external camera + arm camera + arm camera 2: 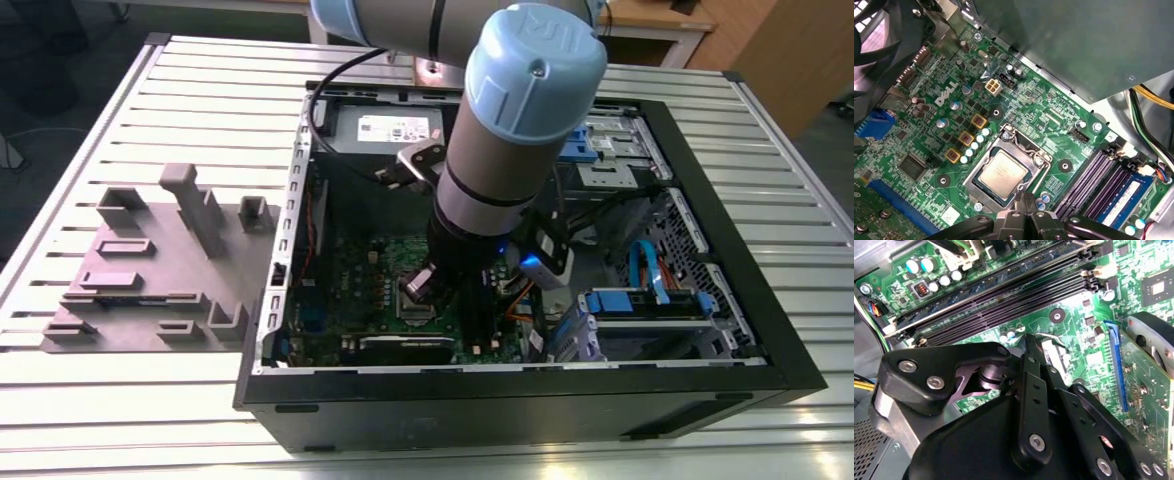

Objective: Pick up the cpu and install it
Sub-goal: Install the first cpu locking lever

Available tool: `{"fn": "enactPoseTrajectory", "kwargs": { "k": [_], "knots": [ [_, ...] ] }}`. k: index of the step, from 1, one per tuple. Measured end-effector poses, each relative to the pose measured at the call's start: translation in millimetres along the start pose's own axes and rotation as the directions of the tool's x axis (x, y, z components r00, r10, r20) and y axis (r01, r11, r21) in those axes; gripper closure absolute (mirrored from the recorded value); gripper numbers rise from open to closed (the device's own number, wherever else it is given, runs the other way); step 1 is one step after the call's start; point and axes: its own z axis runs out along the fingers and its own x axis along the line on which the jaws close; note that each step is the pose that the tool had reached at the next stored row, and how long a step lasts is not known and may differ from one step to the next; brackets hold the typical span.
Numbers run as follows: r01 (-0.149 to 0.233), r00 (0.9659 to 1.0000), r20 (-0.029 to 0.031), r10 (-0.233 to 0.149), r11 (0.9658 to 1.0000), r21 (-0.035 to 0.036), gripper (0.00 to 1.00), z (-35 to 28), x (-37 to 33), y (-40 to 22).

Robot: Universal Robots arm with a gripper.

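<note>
Install step, by the look of it: cpu (1002, 173) sits flat in socket (1006, 169) on board (1019, 107), frame down. Gripper (1027, 200) just beside socket edge, fingers pressed together, empty. Next calls for securing the frame.

Even overhead light, exterior view bright. Pale slatted metal table (120, 120) glares mildly. Black computer case (747, 330) interior shadowed. Black linkage gripper (1030, 369) soft-focus close up in the second wrist view.
</note>
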Motion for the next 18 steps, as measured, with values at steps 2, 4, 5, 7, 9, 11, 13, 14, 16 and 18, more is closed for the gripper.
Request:
{"fn": "enactPoseTrajectory", "kwargs": {
  "k": [2,4,5,7,9,11,13,14,16,18],
  "knots": [
    [0.000,1.0000,0.0001,0.000,1.0000,-0.0001,0.90,0.5,0.3,-0.6],
    [0.000,1.0000,0.0000,0.000,1.0000,0.0000,0.90,0.9,0.7,-1.1],
    [0.000,1.0000,0.0001,0.000,1.0000,0.0000,0.90,1.2,0.9,-1.4],
    [0.000,1.0000,0.0001,0.000,1.0000,0.0000,0.90,1.6,1.1,-1.8],
    [0.000,1.0000,0.0000,0.000,1.0000,0.0001,0.90,2.0,1.3,-2.1],
    [0.002,1.0000,-0.0002,-0.002,1.0000,0.0002,0.90,2.5,1.5,-2.4],
    [0.010,0.9999,-0.0011,-0.010,0.9999,0.0006,0.90,2.7,1.5,-2.4],
    [0.012,0.9999,-0.0012,-0.012,0.9999,0.0007,0.90,2.7,1.5,-2.4],
    [0.012,0.9999,-0.0010,-0.012,0.9999,0.0005,0.90,2.8,1.4,-2.4],
    [0.012,0.9999,-0.0007,-0.012,0.9999,0.0001,0.90,2.8,1.4,-2.4]
  ]
}}
